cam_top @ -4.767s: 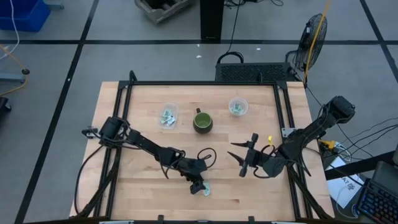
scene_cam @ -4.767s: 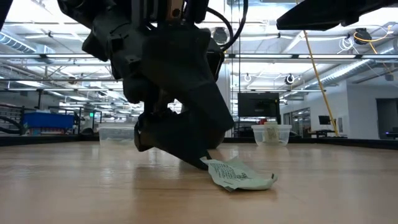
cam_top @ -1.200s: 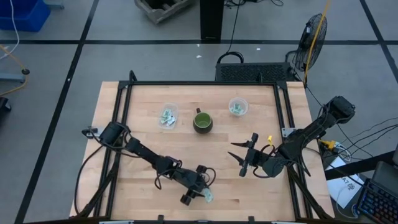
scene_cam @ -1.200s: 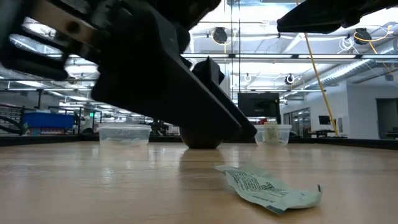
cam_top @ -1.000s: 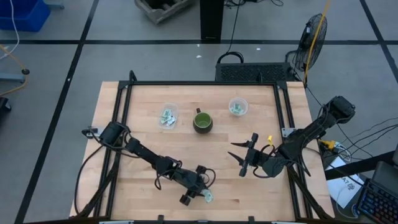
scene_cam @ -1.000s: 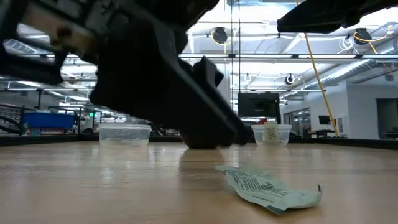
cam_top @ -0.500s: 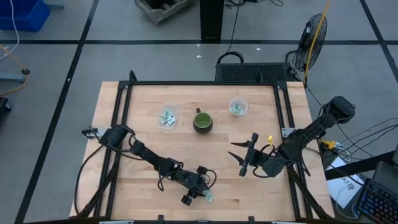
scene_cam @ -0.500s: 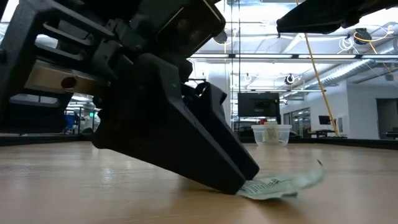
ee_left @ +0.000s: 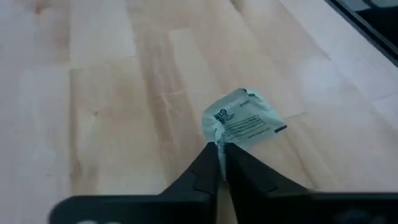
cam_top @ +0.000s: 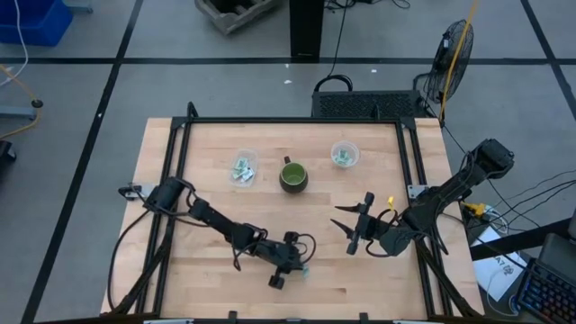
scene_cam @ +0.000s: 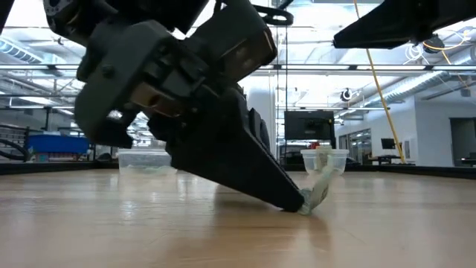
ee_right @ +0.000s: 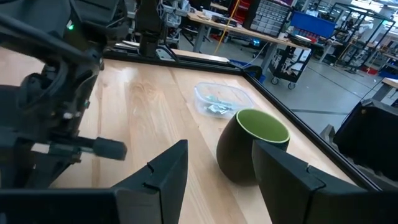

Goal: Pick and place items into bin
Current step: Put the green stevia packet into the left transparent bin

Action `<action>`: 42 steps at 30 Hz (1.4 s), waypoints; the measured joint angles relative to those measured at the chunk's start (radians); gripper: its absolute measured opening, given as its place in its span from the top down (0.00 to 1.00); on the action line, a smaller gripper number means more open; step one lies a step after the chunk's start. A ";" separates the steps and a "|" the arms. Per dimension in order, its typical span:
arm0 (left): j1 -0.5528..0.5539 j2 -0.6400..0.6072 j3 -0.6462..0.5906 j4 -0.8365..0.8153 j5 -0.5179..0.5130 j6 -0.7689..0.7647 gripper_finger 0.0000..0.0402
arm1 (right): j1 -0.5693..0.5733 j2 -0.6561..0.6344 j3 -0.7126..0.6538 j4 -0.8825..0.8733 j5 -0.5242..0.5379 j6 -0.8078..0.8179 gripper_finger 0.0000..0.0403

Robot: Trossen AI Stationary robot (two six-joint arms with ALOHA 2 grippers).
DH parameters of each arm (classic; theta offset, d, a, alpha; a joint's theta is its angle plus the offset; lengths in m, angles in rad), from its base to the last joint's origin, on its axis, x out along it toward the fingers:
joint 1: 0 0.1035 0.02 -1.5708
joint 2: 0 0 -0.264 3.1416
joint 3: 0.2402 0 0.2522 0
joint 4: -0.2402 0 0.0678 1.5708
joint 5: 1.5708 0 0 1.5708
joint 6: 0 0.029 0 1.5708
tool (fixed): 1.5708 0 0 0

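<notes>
The green mug (cam_top: 293, 175) stands near the middle of the far half of the wooden table (cam_top: 207, 237), flanked by two clear tubs: the left tub (cam_top: 243, 167) and the right tub (cam_top: 344, 154), each holding a few pale packets. On the near side of the mug the boards are bare, apart from the arms, out to the black frame rail (cam_top: 176, 180) that edges the table.

The left arm reaches low across the table from beyond the left rail, and the left gripper (cam_top: 298, 267) sits well to the near side of the mug. Its fingers (ee_left: 208, 169) are pinched together on one corner of a pale green packet (ee_left: 244, 119), which tilts up off the wood (scene_cam: 317, 190). Dark print shows on the packet, too small to read.

The right gripper (cam_top: 351, 226) waits to the mug's near right, fingers spread apart and holding nothing.
</notes>
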 joint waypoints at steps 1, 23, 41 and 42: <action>0.001 -0.011 0.000 -0.014 -0.001 -0.009 0.93 | 0.000 0.000 -0.003 0.005 0.000 0.000 0.58; 0.070 -0.537 -0.122 -0.730 -0.341 -0.138 0.96 | 0.001 0.000 -0.005 0.046 0.000 -0.008 0.58; 0.455 -1.044 -0.570 -0.696 -0.522 -0.397 0.98 | 0.000 0.000 -0.005 0.056 -0.024 -0.011 0.58; 0.489 -1.041 -0.584 -0.678 -0.500 -0.417 0.97 | 0.000 0.000 -0.005 0.055 -0.024 -0.011 0.58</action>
